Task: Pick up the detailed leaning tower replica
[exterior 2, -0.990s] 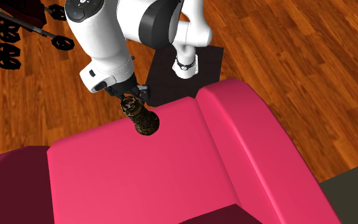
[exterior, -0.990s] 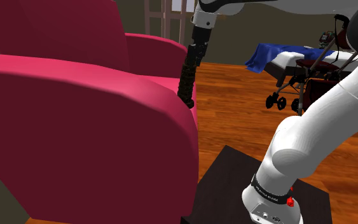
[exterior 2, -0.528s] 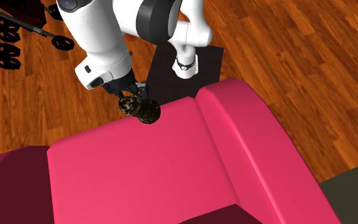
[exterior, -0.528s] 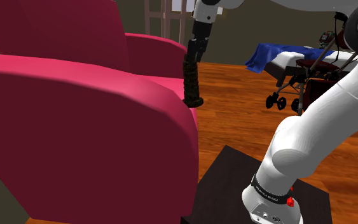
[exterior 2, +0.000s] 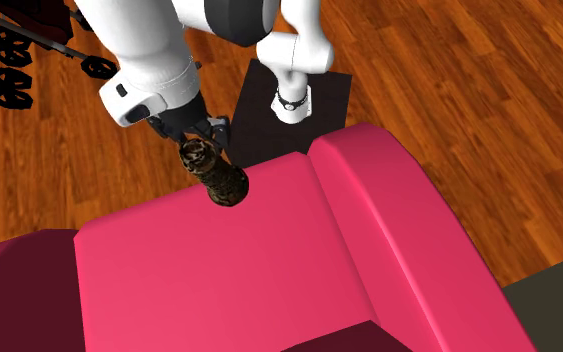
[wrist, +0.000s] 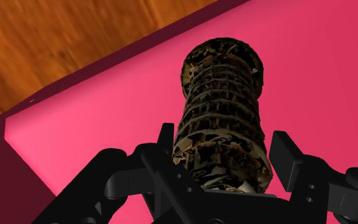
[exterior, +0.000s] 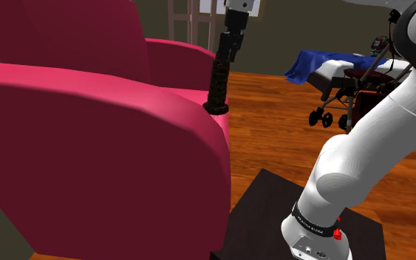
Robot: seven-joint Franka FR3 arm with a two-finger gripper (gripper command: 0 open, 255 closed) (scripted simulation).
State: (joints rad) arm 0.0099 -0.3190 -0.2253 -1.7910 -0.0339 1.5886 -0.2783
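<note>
While clamped shut, grips one end of the dark brown, tiered cylindrical tower replica [wrist: 224, 83] between both fingers of the all-black two-finger gripper [wrist: 225, 139]. Hangs nearly upright below the fingertips, far end pointing away from them. Sits over the crimson upholstered armchair [exterior: 88, 111] near its cushion edge; cannot tell whether touching. Beyond the fingers, glossy wooden plank floor [wrist: 63, 44].

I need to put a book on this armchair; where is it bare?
The armchair's broad flat pink surface is bare between its raised ridge at the second exterior view's right and the darker part at its left. Crowded at the edge nearest the stand, where the pincer holds the tower replica.
</note>
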